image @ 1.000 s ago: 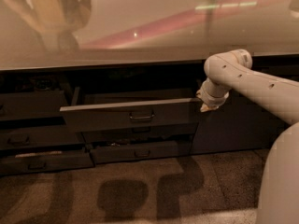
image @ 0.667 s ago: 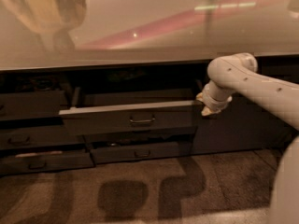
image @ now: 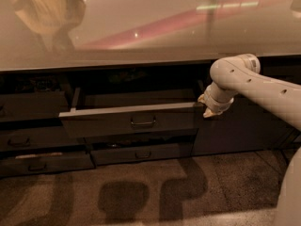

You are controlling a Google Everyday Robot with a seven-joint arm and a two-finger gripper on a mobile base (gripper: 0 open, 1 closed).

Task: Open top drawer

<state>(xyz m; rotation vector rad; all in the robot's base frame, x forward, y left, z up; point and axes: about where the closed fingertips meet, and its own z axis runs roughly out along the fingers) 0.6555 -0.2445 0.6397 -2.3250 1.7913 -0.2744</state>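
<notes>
The top drawer (image: 113, 121) is a wide dark grey drawer under the countertop, pulled out partway, with a small centred pull handle (image: 143, 123). Its tray interior (image: 136, 98) shows behind the front. My gripper (image: 207, 108) is at the drawer front's right end, hanging from the white arm (image: 254, 81) that comes in from the right. It is beside the drawer's right edge, away from the handle.
A glossy beige countertop (image: 150, 27) runs above. Narrower grey drawers (image: 28, 140) stack at the left, and one (image: 141, 153) below the open drawer stands slightly out. A dark cabinet front (image: 240, 131) is at the right. Speckled floor (image: 141, 197) lies in front.
The drawer has slid out a little further toward me. The gripper stays at its right end and the arm has shifted slightly right.
</notes>
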